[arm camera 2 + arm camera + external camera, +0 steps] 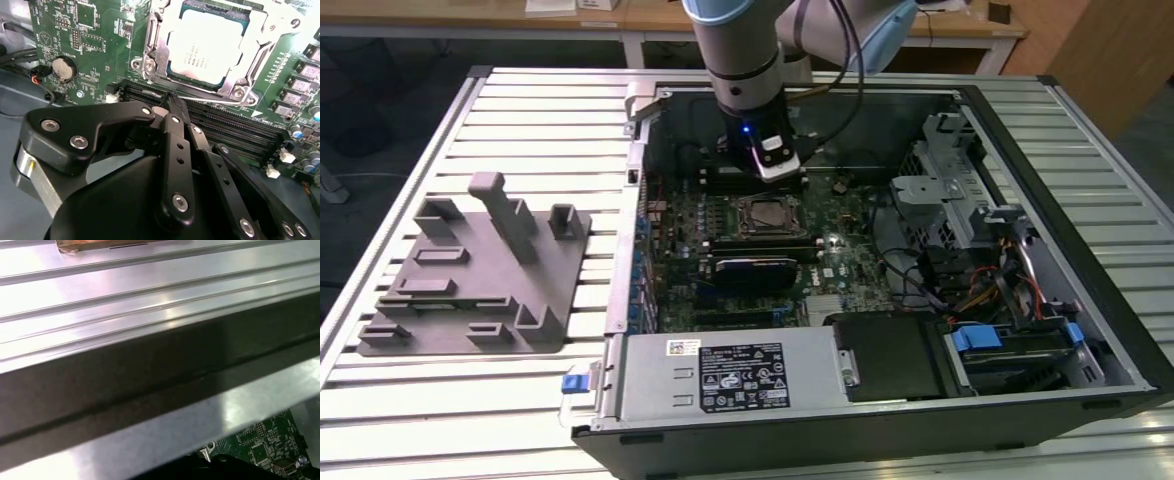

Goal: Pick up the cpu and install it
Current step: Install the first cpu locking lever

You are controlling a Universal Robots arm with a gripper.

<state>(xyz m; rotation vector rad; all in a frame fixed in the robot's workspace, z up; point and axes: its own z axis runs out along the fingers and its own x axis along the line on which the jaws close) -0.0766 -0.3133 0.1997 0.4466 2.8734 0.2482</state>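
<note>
End effector (172, 100) closed, empty, near socketed cpu (210, 47).

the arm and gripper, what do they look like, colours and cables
In the exterior view the arm is a grey metal tube with a pale blue joint cap, a black cable alongside, and a blue light near the wrist. In the second wrist view the gripper is matte black linkage bars joined by silver screws.

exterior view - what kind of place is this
Probably a robotics lab or test bench: an open computer case lies on a slotted aluminium table, beside a grey fixture plate, with wooden desks behind.
</note>
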